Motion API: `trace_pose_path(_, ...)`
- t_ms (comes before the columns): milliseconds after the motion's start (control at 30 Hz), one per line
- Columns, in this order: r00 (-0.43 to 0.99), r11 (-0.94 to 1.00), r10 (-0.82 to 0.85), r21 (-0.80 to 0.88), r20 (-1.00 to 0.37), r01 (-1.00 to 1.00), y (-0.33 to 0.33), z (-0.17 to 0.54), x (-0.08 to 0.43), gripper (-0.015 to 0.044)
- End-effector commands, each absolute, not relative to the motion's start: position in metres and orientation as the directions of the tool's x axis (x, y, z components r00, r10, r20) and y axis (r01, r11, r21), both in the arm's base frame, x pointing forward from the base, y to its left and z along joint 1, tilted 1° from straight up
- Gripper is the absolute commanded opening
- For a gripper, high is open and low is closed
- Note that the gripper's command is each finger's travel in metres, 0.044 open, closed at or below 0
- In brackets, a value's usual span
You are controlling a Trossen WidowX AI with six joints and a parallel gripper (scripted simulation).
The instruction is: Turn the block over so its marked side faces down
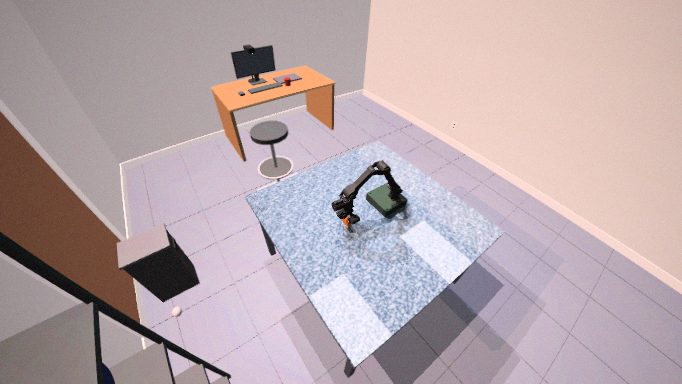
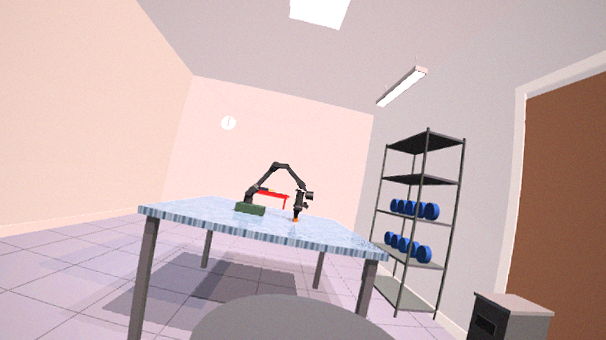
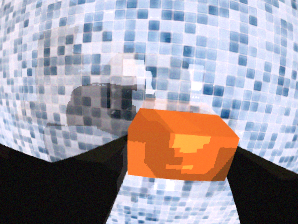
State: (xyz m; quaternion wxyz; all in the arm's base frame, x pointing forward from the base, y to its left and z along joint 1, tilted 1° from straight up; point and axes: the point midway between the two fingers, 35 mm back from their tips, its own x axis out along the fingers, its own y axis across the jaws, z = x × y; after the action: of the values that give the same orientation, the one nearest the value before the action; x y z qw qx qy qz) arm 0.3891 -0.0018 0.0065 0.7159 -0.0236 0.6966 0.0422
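Fingers of the gripper are closed on the orange block, one at each end of it, low over the mottled blue table. The arm reaches out and down from the dark green box, which sits well apart from the block. Whether the block touches the tabletop is hard to judge from these views, and its marked side cannot be made out.
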Motion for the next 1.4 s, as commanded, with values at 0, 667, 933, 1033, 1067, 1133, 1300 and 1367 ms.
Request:
trace_pose_path(0, 0.027, 0.996, 0.025, 0.022, -0.999, -0.091, -0.002, 0.007, 0.389, 0.0116)
trace_pose_path(667, 0.15, 0.996, 0.036, 0.024, -0.988, -0.087, -0.003, 0.029, 0.392, 0.0)
trace_pose_path(933, 0.263, 0.996, 0.047, 0.025, -0.964, -0.086, -0.003, 0.025, 0.393, 0.0)
trace_pose_path(1033, 0.305, 0.996, 0.05, 0.025, -0.951, -0.086, -0.003, 0.024, 0.393, 0.0)
trace_pose_path(1067, 0.319, 0.996, 0.051, 0.025, -0.946, -0.086, -0.003, 0.023, 0.392, 0.0)
trace_pose_path(1133, 0.346, 0.996, 0.053, 0.025, -0.937, -0.086, -0.003, 0.023, 0.392, 0.0)
trace_pose_path(1300, 0.413, 0.996, 0.058, 0.024, -0.909, -0.087, -0.004, 0.022, 0.39, 0.0)
trace_pose_path(1367, 0.439, 0.996, 0.06, 0.024, -0.896, -0.088, -0.004, 0.022, 0.389, 0.0)
